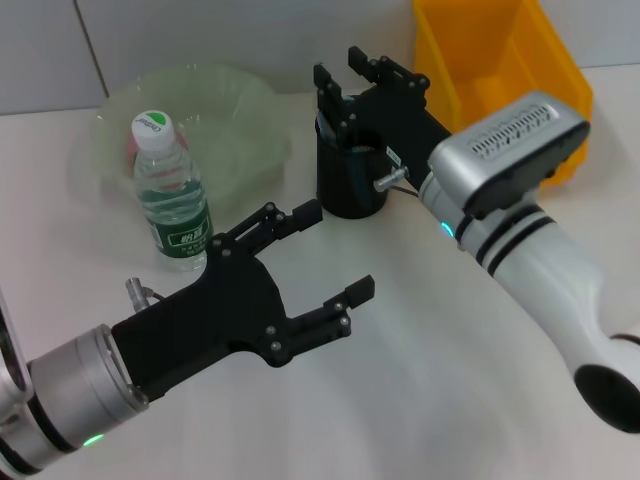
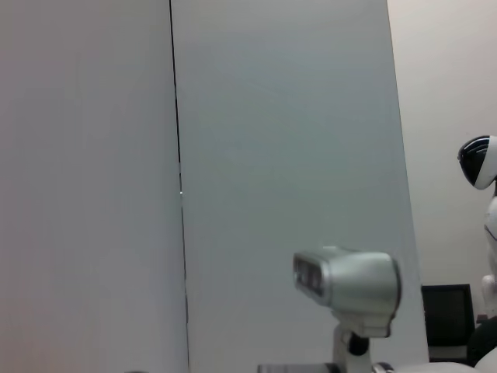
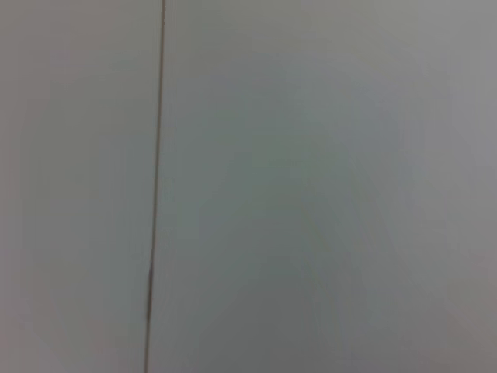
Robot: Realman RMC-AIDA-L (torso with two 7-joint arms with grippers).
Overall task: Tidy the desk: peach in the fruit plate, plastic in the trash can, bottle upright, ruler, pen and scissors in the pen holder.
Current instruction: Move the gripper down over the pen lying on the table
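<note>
In the head view a clear water bottle with a green label and white cap stands upright on the white desk. Behind it is the pale green fruit plate, with a pinkish shape showing inside it behind the bottle's neck. The black pen holder stands at the middle back. My right gripper is open just above and behind its rim. My left gripper is open and empty over the desk, to the right of the bottle. Ruler, pen, scissors and plastic are not seen.
A yellow bin stands at the back right by the wall. Both wrist views face the grey wall. The left wrist view also shows the right arm's grey wrist housing.
</note>
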